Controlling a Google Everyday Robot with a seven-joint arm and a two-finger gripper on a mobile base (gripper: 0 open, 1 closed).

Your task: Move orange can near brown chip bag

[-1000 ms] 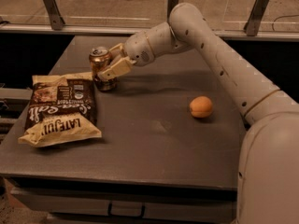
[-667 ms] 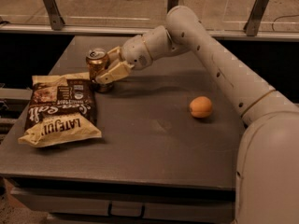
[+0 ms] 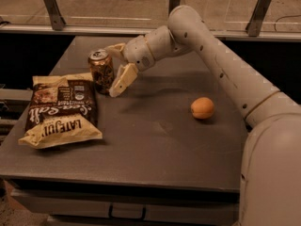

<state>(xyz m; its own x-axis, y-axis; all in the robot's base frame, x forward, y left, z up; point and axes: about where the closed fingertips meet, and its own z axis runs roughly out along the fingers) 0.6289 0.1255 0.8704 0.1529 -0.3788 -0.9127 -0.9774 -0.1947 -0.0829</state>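
Observation:
The orange can (image 3: pixel 100 71) stands upright on the dark table (image 3: pixel 155 140), its base touching the top right corner of the brown chip bag (image 3: pixel 59 111). The bag lies flat at the left of the table. My gripper (image 3: pixel 115 71) is just to the right of the can with its fingers spread. One finger (image 3: pixel 122 80) hangs beside the can's right side and the other (image 3: pixel 115 48) sits behind the can's top. The gripper is open and holds nothing.
A round orange fruit (image 3: pixel 202 108) lies at the right of the table. My arm (image 3: pixel 221 65) reaches in from the right, above the table's back half. A rail (image 3: pixel 70 28) runs behind the table.
The gripper was closed around the can; now its fingers have spread and drawn slightly right. The can has settled onto the table beside the bag.

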